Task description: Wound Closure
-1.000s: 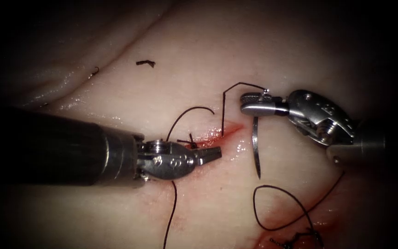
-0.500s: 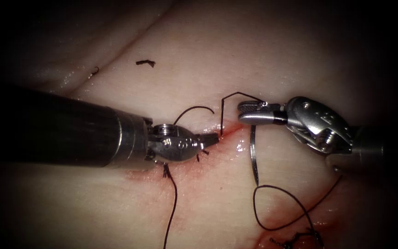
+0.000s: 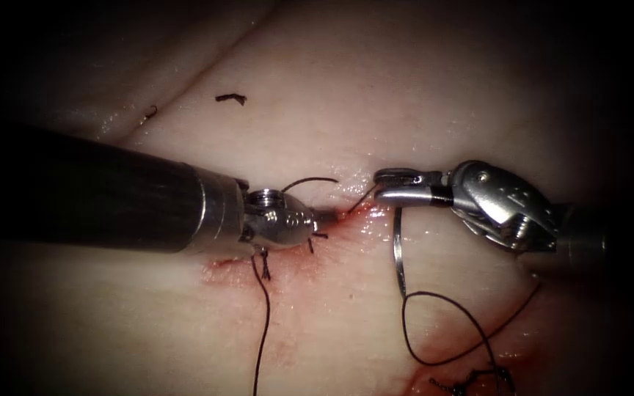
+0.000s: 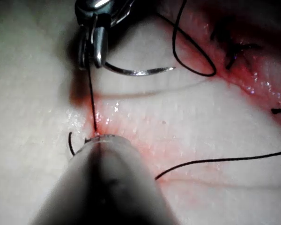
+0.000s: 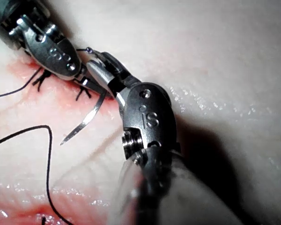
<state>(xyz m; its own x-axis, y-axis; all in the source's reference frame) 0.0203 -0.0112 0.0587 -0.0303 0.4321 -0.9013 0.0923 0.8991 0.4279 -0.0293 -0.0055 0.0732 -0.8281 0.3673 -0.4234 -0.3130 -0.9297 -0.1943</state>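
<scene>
One needle [image 3: 398, 253], several pieces of thread [image 3: 445, 326] and two tools are present on the tissue [image 3: 420, 95]. Nearest, the thread forms a loop right of the cut [image 3: 346, 216]. The right tool [image 3: 387, 185], jaws closed, holds the needle at its thread end; the needle hangs free of the tissue. The left tool [image 3: 332, 215], jaws closed, touches the cut; its contents cannot be determined. Two cut ends of thread [image 3: 230, 98] lie farthest.

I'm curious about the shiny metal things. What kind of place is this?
Probably a bench for practising surgery with a robot. Two small metal tools, left and right, work over a cut in tissue; the right one holds a curved needle with dark thread.
</scene>
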